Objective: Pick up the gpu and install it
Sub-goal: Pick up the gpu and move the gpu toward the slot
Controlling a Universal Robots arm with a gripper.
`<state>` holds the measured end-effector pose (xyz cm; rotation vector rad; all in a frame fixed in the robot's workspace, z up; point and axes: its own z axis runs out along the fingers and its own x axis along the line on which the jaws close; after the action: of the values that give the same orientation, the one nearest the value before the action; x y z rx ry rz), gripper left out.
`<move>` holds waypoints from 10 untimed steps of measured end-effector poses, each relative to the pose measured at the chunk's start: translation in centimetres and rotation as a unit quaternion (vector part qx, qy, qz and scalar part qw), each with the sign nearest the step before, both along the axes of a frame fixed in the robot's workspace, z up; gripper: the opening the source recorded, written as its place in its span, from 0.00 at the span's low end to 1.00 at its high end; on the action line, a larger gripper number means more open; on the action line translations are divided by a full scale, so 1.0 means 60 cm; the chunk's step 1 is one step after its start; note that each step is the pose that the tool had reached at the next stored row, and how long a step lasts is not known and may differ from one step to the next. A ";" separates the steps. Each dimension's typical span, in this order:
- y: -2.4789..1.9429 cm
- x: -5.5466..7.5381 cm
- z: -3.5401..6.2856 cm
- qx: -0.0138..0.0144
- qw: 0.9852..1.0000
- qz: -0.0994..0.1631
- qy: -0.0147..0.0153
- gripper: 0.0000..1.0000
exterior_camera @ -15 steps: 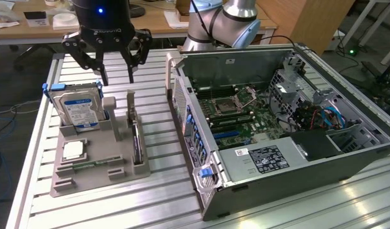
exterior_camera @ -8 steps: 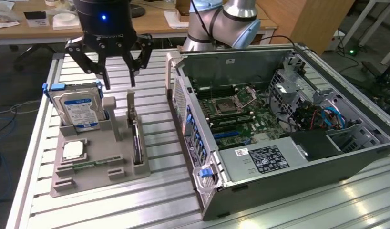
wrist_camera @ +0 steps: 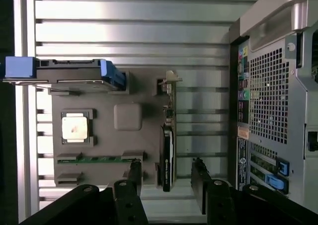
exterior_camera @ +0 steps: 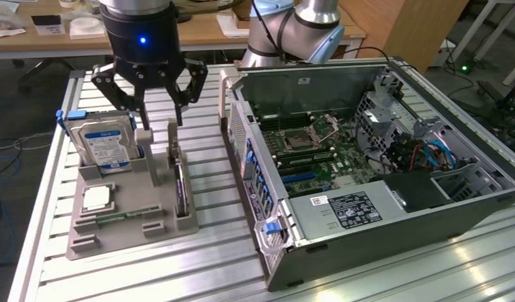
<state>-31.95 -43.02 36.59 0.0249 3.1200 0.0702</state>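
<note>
pincer: spread wide, holding nothing, hanging low over the far end of the tray
fingers: in the wrist view one on each side of the gpu, a gap on both sides, no contact seen
gpu: on edge in a slot of the tray, along the side nearest the case, silver bracket at the end level with the drive; not yet in the case
gpu, exterior view: thin dark card upright between grey posts, just below the pincer
tray: grey holder flat on the worktop, at the exterior view's left of the case
drive: blue-white label, upright in the tray's far end
chip: small silver square, flat in its pocket
RAM stick: green, lying in a slot of the tray
case: lying on its side, open, motherboard showing
worktop: slatted aluminium
</note>
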 end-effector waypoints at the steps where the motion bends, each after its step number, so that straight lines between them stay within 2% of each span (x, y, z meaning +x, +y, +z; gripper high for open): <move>1: -0.0042 0.000 -0.002 0.000 1.000 0.000 0.000 0.53; 3: -0.0082 0.002 -0.007 0.000 1.000 0.000 0.000 0.53; 10: -0.0086 0.005 -0.028 0.000 1.000 0.000 0.000 0.53</move>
<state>-31.63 -43.53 34.91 0.0252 3.1200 0.0703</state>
